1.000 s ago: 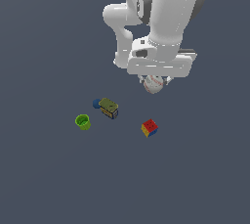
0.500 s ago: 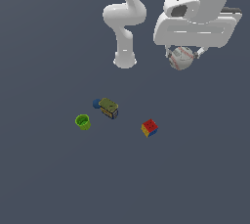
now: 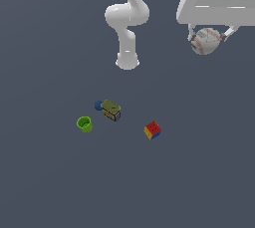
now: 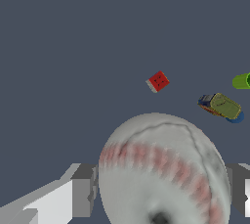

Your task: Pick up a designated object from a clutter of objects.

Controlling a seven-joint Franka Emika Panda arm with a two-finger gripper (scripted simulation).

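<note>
**Baseball held aloft, clutter left on the floor**

Going left to right across the exterior view, the green cup (image 3: 84, 124) stands farthest from the gripper (image 3: 208, 38), low and far toward the exterior view's left of it. Next comes the blue piece (image 3: 98, 105), touching the olive-topped box (image 3: 111, 110), both well below the gripper and apart from it. The puzzle cube (image 3: 152, 130), showing red, yellow and blue faces, lies alone on the dark floor (image 3: 50, 182), nearer the gripper's side than the others yet still well beneath it. The arm's white base column (image 3: 127, 55) rises behind the clutter.

At the exterior view's upper right the gripper is clamped on the white baseball (image 3: 205, 41), which sits between the two fingers (image 3: 191, 35) clear of the floor. In the wrist view the baseball (image 4: 163, 171) fills the foreground with its red stitching showing, the grey finger pads (image 4: 83, 189) pressed at either side, and the cube (image 4: 157, 81), box (image 4: 223, 105) and cup (image 4: 242, 81) lie small beyond it.
</note>
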